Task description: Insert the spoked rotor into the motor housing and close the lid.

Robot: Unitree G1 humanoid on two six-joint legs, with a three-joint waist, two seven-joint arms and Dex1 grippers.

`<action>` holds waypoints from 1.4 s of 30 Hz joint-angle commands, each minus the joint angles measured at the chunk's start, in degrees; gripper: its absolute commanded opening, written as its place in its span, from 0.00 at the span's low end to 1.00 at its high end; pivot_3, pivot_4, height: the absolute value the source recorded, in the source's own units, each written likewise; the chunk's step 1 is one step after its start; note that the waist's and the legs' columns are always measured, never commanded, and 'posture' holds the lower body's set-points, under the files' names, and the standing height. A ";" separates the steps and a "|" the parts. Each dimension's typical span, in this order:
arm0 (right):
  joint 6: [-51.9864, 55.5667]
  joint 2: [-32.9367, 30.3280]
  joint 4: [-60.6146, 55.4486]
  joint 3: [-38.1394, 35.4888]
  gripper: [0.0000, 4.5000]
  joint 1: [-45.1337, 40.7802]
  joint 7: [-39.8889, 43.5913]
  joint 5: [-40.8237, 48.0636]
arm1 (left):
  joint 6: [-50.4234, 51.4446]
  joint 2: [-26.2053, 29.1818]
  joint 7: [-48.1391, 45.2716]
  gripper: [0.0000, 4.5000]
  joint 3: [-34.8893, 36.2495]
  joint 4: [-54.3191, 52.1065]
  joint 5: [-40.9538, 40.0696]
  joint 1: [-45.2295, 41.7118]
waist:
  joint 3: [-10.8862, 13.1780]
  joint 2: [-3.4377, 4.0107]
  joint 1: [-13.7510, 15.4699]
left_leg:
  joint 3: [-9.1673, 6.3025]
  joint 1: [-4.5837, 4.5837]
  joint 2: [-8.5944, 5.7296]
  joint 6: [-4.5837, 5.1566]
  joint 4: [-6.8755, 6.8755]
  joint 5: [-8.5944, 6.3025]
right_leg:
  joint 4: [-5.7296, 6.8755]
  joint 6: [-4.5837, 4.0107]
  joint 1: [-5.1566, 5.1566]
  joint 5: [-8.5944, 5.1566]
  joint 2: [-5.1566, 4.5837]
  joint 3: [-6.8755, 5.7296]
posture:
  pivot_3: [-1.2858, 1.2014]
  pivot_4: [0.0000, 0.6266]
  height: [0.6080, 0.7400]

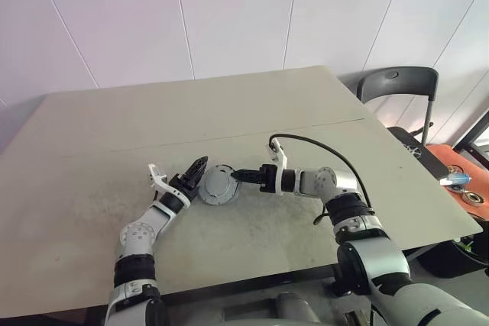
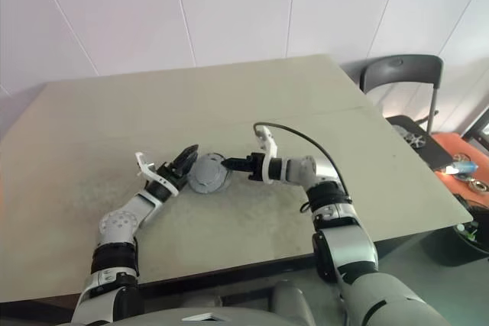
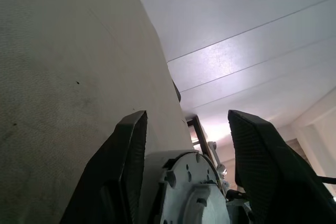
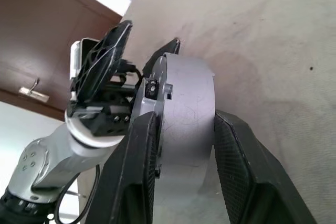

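Round grey motor housing (image 1: 216, 185), lidded

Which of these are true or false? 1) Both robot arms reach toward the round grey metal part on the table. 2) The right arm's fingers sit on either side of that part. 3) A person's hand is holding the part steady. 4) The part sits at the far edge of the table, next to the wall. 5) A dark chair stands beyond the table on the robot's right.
1) True: the left gripper and the right gripper meet at the motor housing.
2) True: the right wrist view shows its fingers flanking the drum.
3) False: only the two grippers are at it.
4) False: it sits on the near half of the table.
5) True: the chair stands there.
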 commanded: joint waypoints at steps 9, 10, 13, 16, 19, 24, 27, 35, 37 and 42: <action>-3.33 -0.40 3.26 -3.12 0.78 -1.79 -3.83 -3.11 | -0.06 -0.39 -0.12 0.58 -0.58 -2.27 -0.02 0.13 | -0.02 -0.02 -0.14 | 0.00 0.09 0.02 -0.05 0.06 0.03 | 0.03 0.00 0.11 0.00 0.04 0.00 | 0.52 0.00 1.00; -3.53 -0.44 3.70 -3.81 0.78 -2.18 -4.02 -2.94 | -0.08 -0.43 -0.08 0.58 -0.58 -2.26 -0.02 0.11 | -0.02 -0.01 -0.09 | 0.00 0.09 0.02 -0.06 0.06 0.04 | 0.03 -0.01 0.11 0.01 0.03 0.00 | 0.52 0.00 1.00; -4.92 -0.41 2.86 -4.06 0.78 -2.28 -2.81 -3.16 | -0.25 -0.54 -0.13 0.58 -0.56 -2.21 0.01 0.07 | -0.02 -0.01 -0.02 | 0.00 0.09 0.01 -0.07 0.07 0.05 | 0.02 -0.02 0.11 0.01 0.04 0.00 | 0.52 0.00 1.00; -7.82 0.10 -0.42 -4.90 0.78 -1.66 -1.68 -2.39 | -0.77 -0.57 -0.56 0.58 -0.55 -2.60 0.04 0.19 | 0.00 0.00 -0.08 | -0.02 0.03 0.01 -0.06 0.04 0.05 | 0.00 -0.01 0.05 0.01 0.04 -0.01 | 0.52 0.00 1.00; -11.25 0.70 -7.18 -2.69 0.78 0.08 -0.70 -3.23 | -1.91 -0.29 -1.56 0.58 0.85 -4.72 -1.26 0.62 | 0.01 0.00 -0.11 | -0.03 -0.06 0.02 -0.06 0.01 0.04 | -0.02 -0.01 -0.06 0.01 0.02 -0.01 | 0.52 0.00 1.00; -14.54 0.41 -20.69 5.14 0.78 4.26 0.89 -6.53 | -3.99 0.96 -2.28 0.58 2.09 -10.37 -1.84 2.35 | 0.02 0.00 -0.16 | -0.02 -0.08 0.05 -0.07 -0.06 0.03 | -0.03 0.00 -0.12 0.00 0.03 -0.01 | 0.52 0.00 1.00; -17.07 -1.00 -26.34 11.92 0.82 6.75 1.92 -10.69 | -7.01 3.06 -4.06 0.58 1.73 -12.89 -0.09 3.66 | 0.03 0.00 -0.06 | -0.02 -0.07 0.05 -0.08 -0.05 0.03 | -0.03 0.01 -0.10 0.00 0.04 -0.01 | 0.52 0.00 1.00; -25.02 -1.94 -24.06 18.81 0.99 6.60 -3.59 -21.00 | -14.31 7.57 -4.43 0.58 1.38 -19.19 3.21 5.20 | 0.07 -0.06 0.23 | -0.02 -0.05 0.03 -0.09 -0.04 0.04 | -0.03 0.00 -0.08 -0.01 0.04 -0.02 | 0.52 0.00 1.00; -26.49 -2.08 -21.88 19.84 0.99 6.41 -4.30 -23.18 | -14.70 8.10 -4.17 0.58 1.57 -19.21 2.97 5.20 | 0.07 -0.06 0.21 | -0.02 -0.05 0.03 -0.09 -0.04 0.04 | -0.04 -0.01 -0.07 -0.01 0.05 -0.03 | 0.52 0.00 1.00; -24.34 -1.59 -22.65 20.12 0.99 7.37 -1.99 -22.29 | -15.15 8.09 -4.12 0.58 1.35 -18.87 2.69 5.28 | 0.07 -0.06 0.18 | -0.04 -0.05 0.04 -0.08 -0.05 0.04 | -0.06 -0.01 -0.06 -0.01 0.06 -0.03 | 0.52 0.00 1.00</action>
